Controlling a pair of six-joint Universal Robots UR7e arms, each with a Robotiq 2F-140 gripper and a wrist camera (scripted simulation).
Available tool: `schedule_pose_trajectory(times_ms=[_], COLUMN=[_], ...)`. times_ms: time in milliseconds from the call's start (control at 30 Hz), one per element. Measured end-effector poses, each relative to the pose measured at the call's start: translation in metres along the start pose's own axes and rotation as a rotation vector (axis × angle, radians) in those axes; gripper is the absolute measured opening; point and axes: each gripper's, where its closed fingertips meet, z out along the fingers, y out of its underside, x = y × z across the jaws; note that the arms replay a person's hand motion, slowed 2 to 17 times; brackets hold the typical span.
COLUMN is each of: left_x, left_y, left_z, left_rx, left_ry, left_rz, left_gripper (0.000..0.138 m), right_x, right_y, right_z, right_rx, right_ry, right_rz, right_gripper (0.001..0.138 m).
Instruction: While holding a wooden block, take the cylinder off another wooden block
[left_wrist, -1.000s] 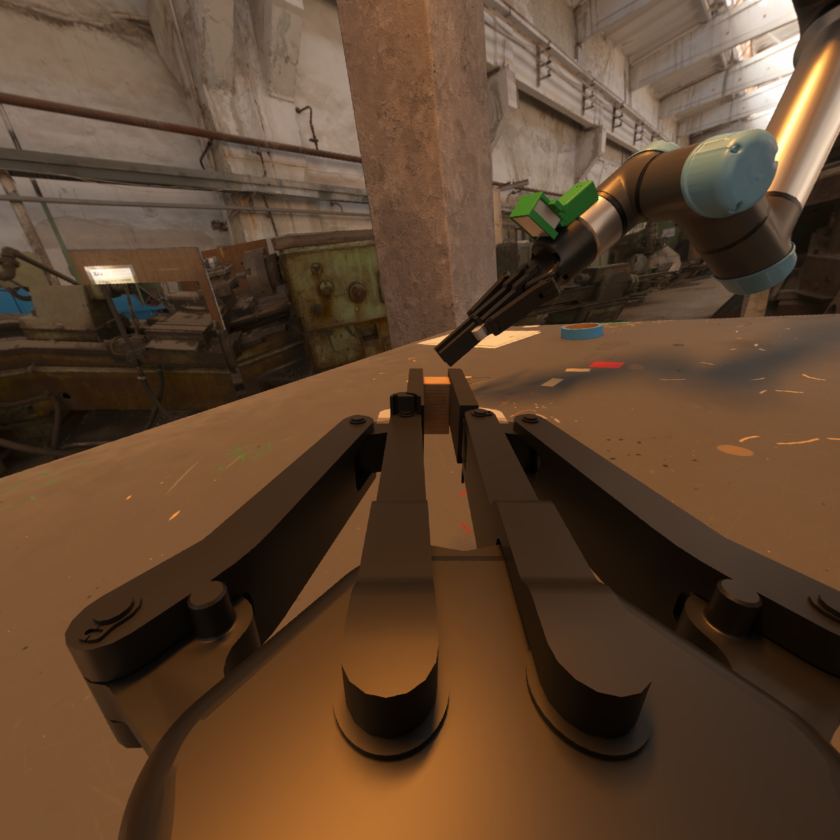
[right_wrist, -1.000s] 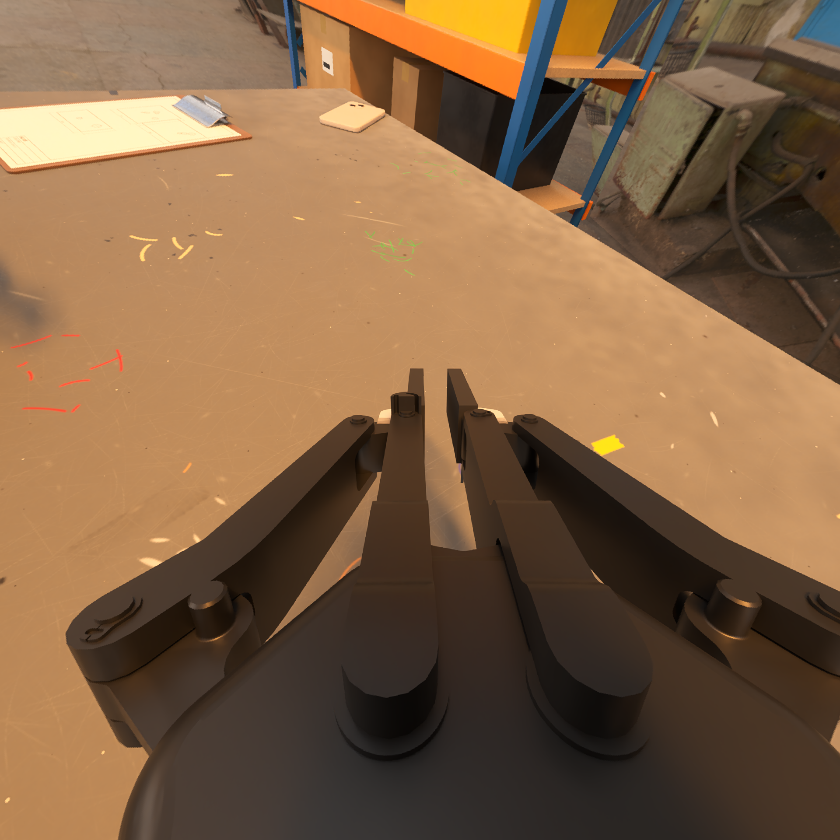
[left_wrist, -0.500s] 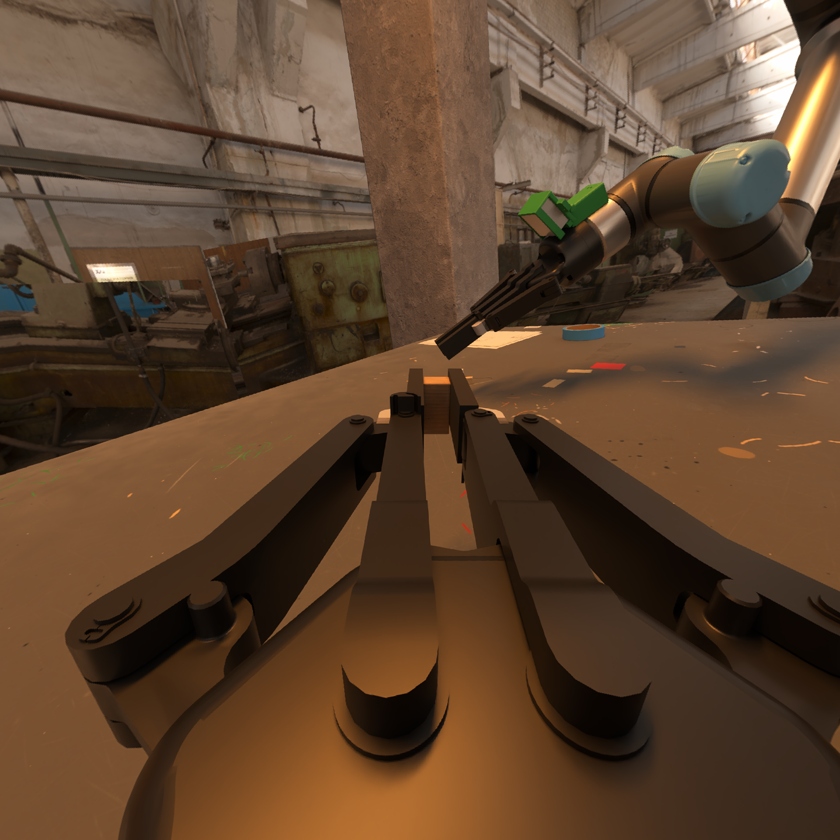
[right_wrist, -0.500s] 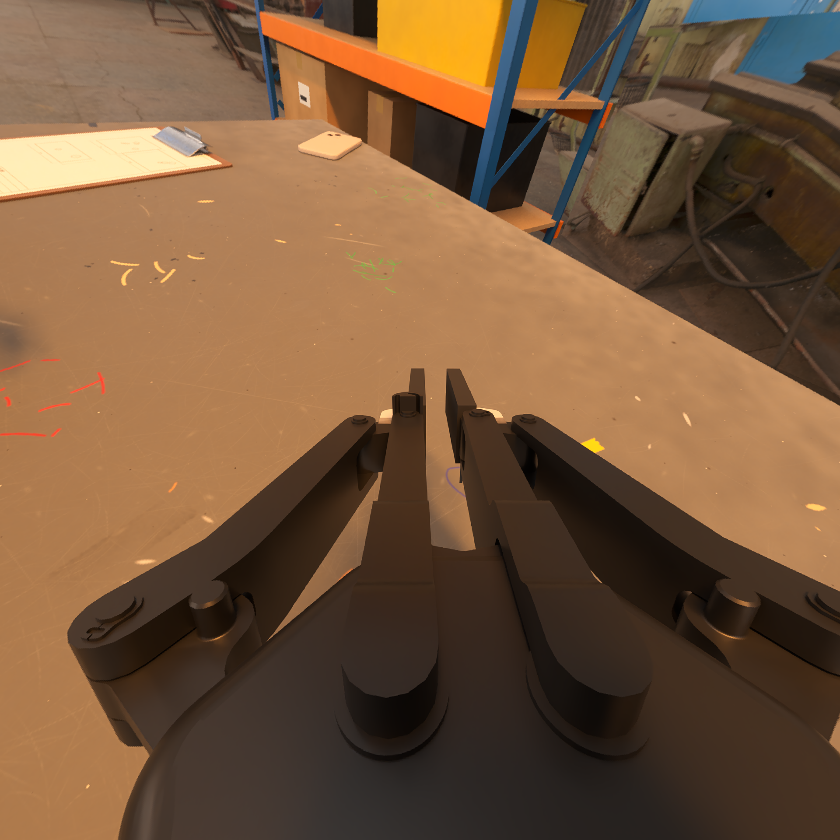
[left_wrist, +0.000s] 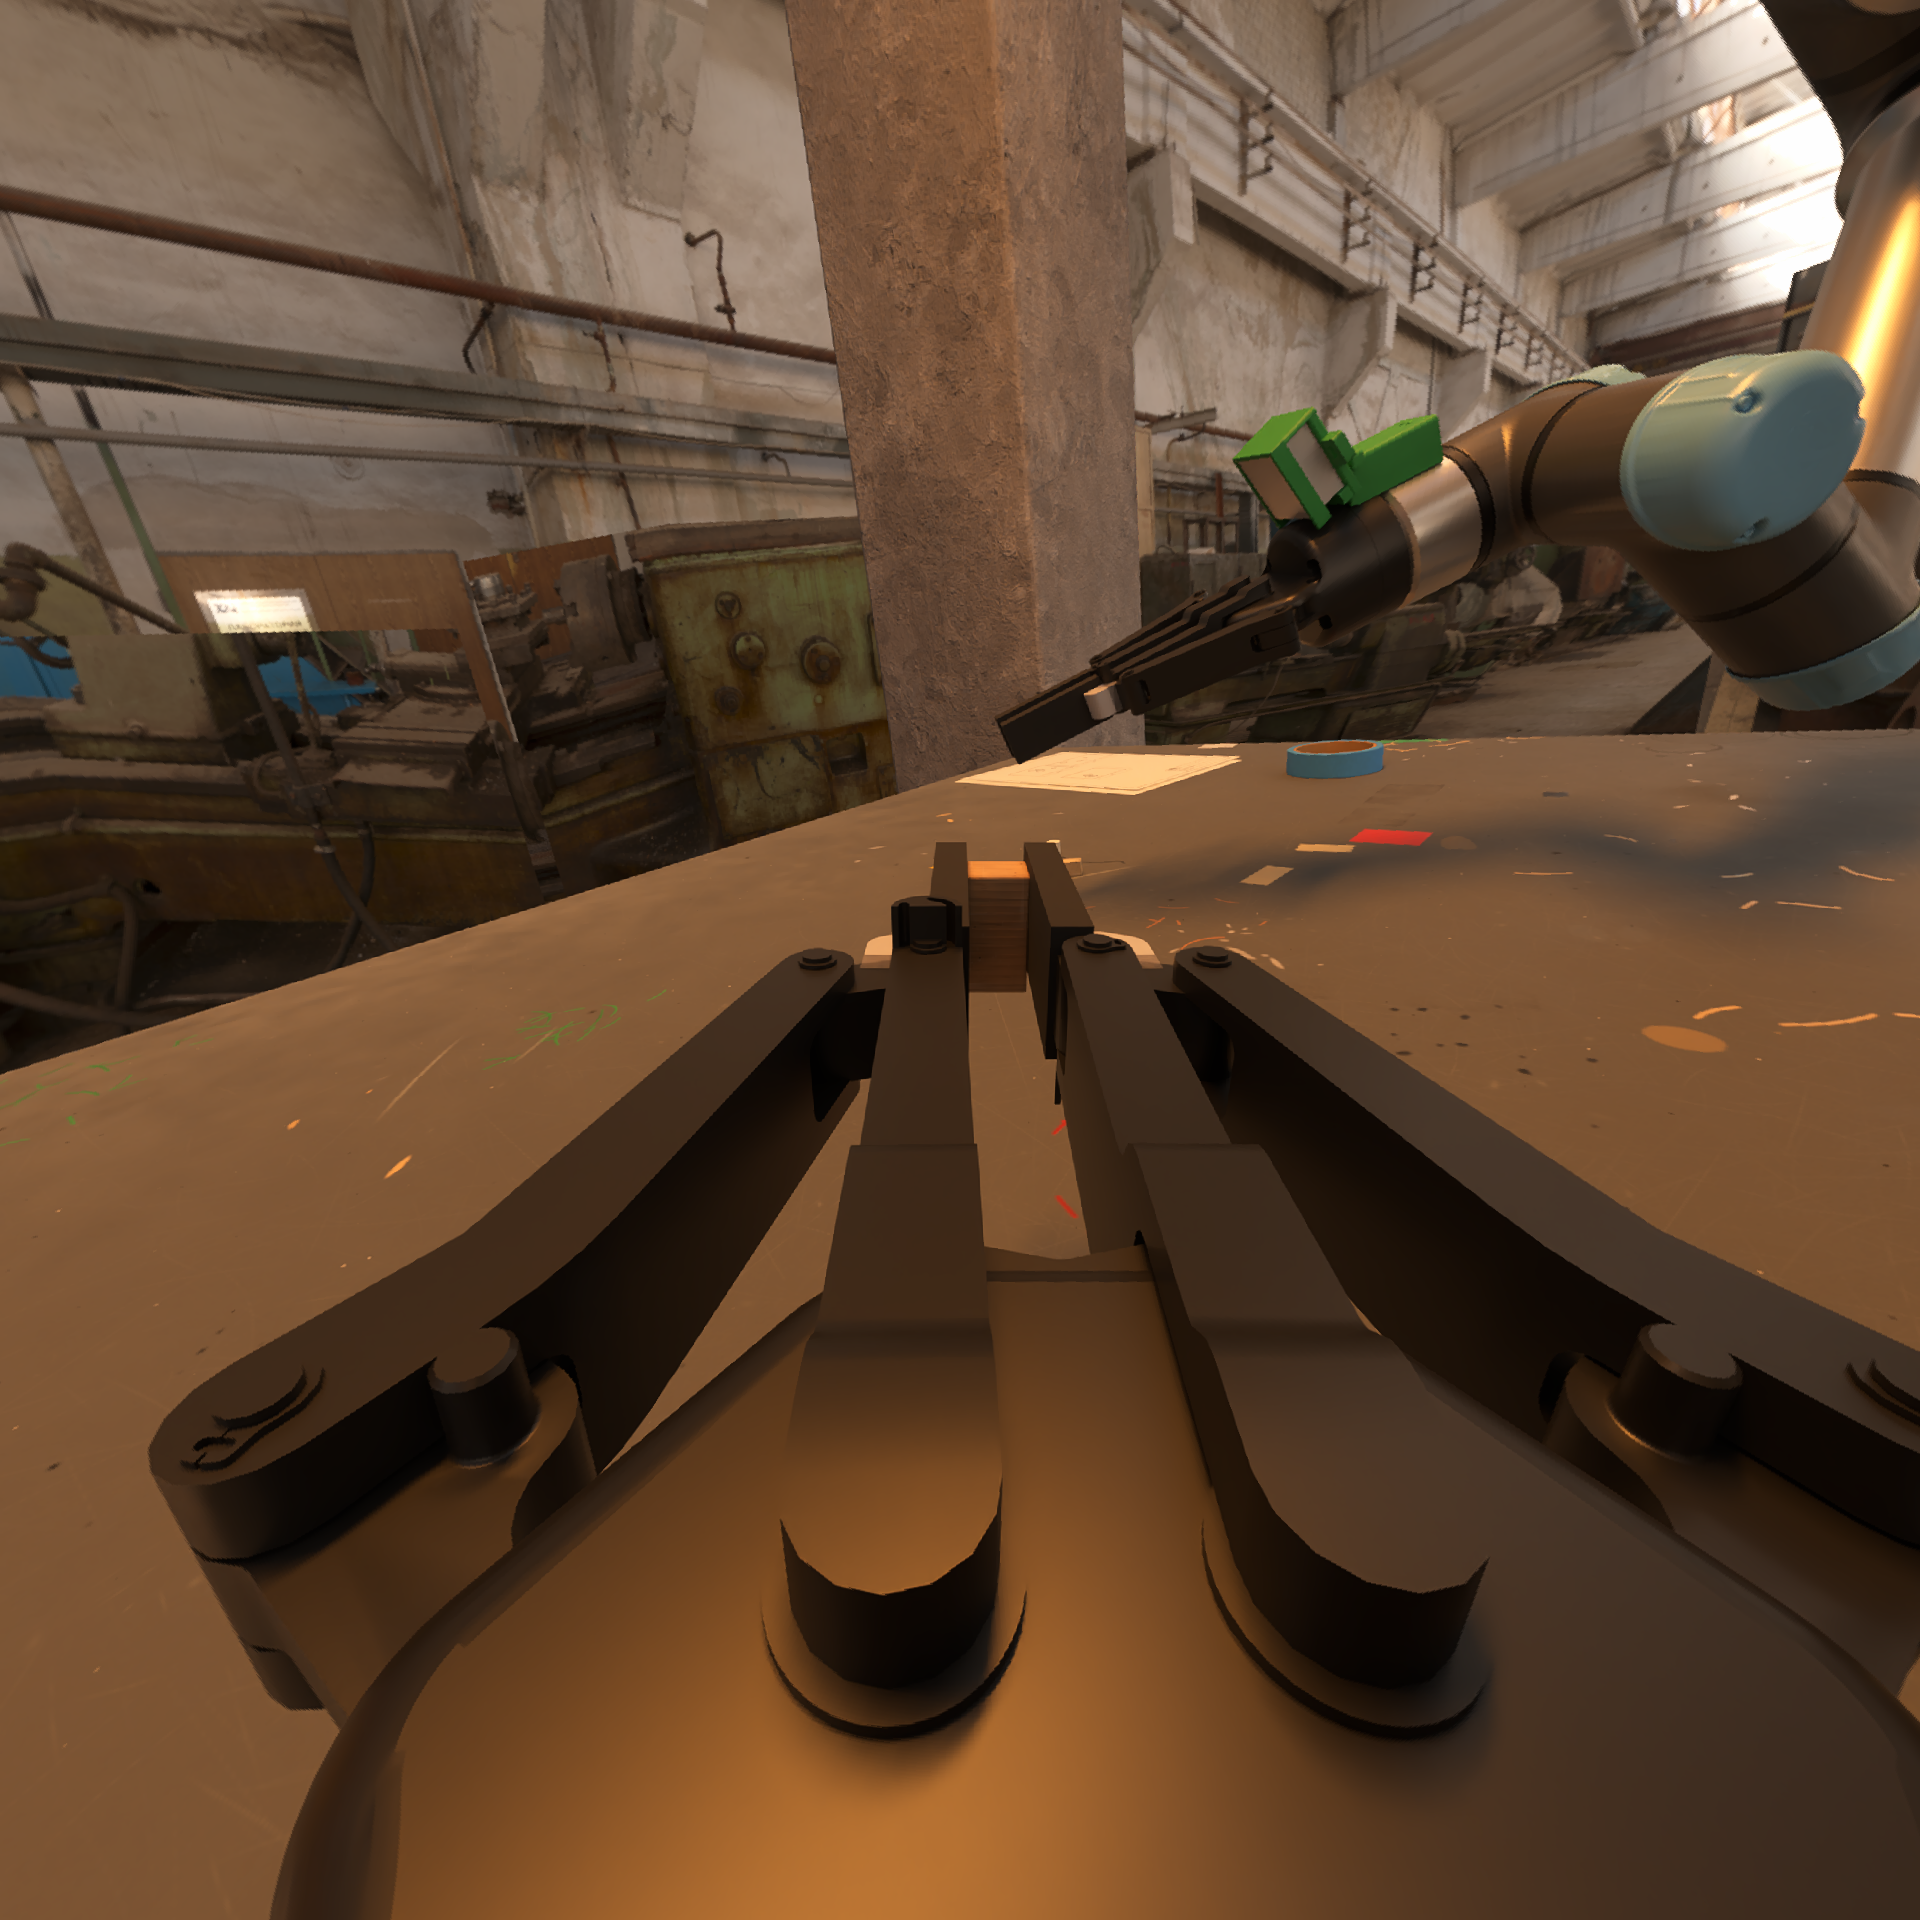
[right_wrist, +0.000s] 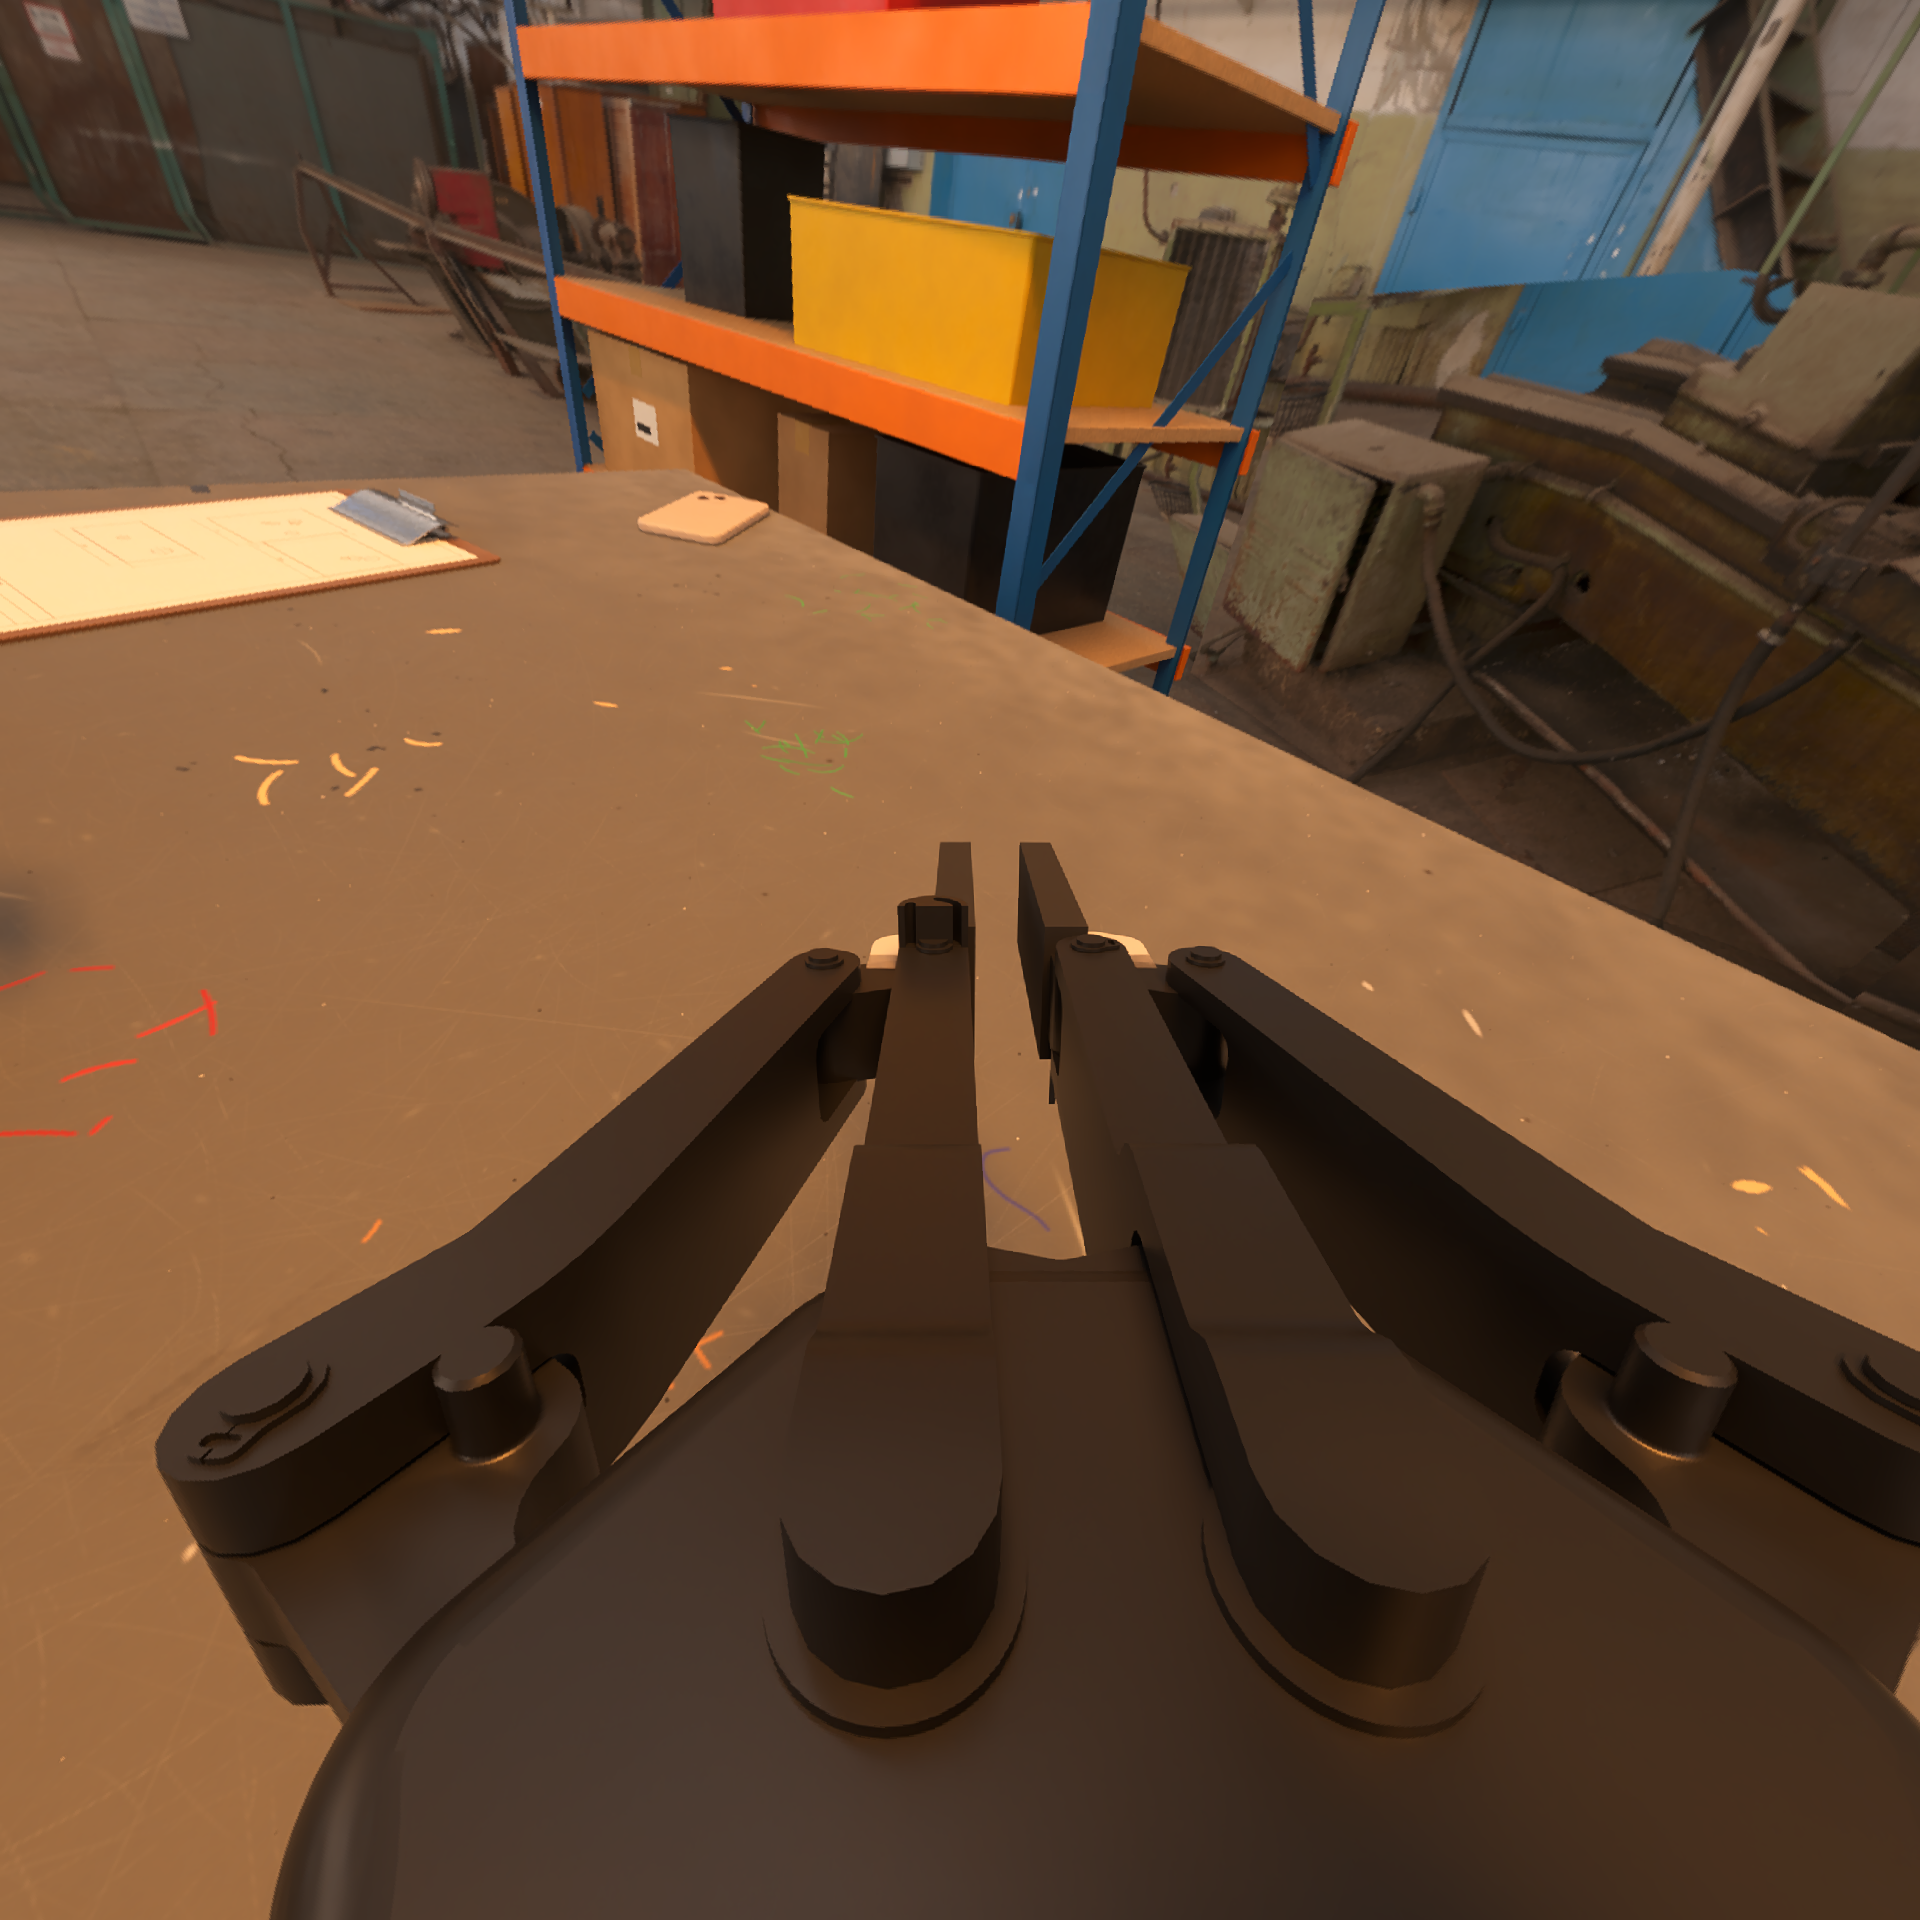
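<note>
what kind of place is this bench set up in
Most likely an old factory hall or machine workshop. Worn green machinery stands behind the scuffed table, beside a concrete pillar, and a blue and orange storage rack holds a yellow bin.

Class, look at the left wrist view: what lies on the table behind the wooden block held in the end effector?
Behind the wooden block lie a white sheet and a blue tape roll. The block and the fingers cover the table directly behind.

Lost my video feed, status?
Left tool shut on block. Right tool nearly closed, empty, above the table. No cylinder or second block in view. Nothing in the way.
</note>
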Motion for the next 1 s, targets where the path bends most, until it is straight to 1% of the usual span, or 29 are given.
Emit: schedule_pose_trajectory(times_ms=[133,267,500,633,800,1000], left_x=[-0.001,-0.001,-0.003,-0.003,-0.003,-0.003], left_y=[0.000,0.000,-0.001,-0.001,-0.001,-0.001], left_z=[0.000,0.000,-0.001,-0.001,-0.001,0.000], left_rx=[-0.001,0.000,0.007,0.009,0.008,0.008], left_ry=[0.001,0.002,0.003,0.005,0.008,0.010], left_rz=[-0.006,-0.014,-0.026,-0.033,-0.038,-0.037], left_gripper=[0.015,0.015,0.015,0.015,0.015,0.015], right_x=[0.002,0.003,0.007,0.008,0.014,0.020], right_y=[-0.009,-0.014,-0.019,-0.016,-0.015,-0.014], right_z=[-0.006,-0.010,-0.018,-0.021,-0.027,-0.031], right_rx=[0.022,0.017,-0.036,-0.085,-0.129,-0.148], right_ry=[0.004,0.005,0.008,0.008,0.036,0.067], right_rz=[0.004,0.011,0.011,0.007,-0.011,-0.029], right_gripper=[0.012,0.012,0.013,0.013,0.014,0.014])
